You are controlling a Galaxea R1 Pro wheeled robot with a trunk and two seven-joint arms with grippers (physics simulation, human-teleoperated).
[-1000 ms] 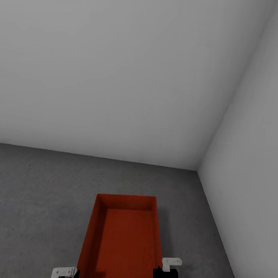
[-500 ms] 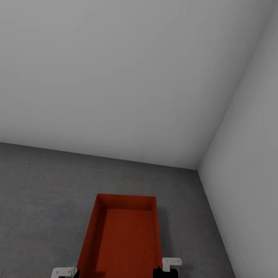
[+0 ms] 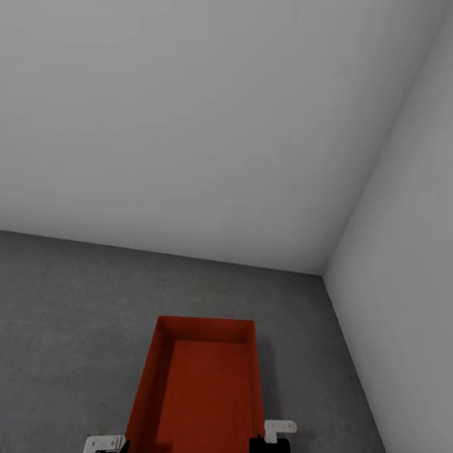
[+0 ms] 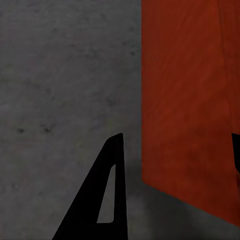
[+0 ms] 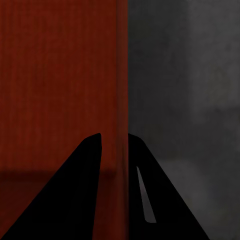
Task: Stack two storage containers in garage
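The floor has crept slightly up the head view over the last second: the storage container (image 3: 198,398) is held near, above the garage floor (image 3: 49,319), right claw (image 5: 114,142) narrow on its wall, left claw (image 4: 175,150) wide astride the other; release seems not yet due

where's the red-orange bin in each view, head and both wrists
Head view: the bin sits low and centre, between the two hands, over the grey floor.
Left wrist view: its outer side wall is the red surface next to the floor.
Right wrist view: its inside shows, with the right hand straddling the thin wall.
Shared landmark: the speckled grey floor beside the bin.
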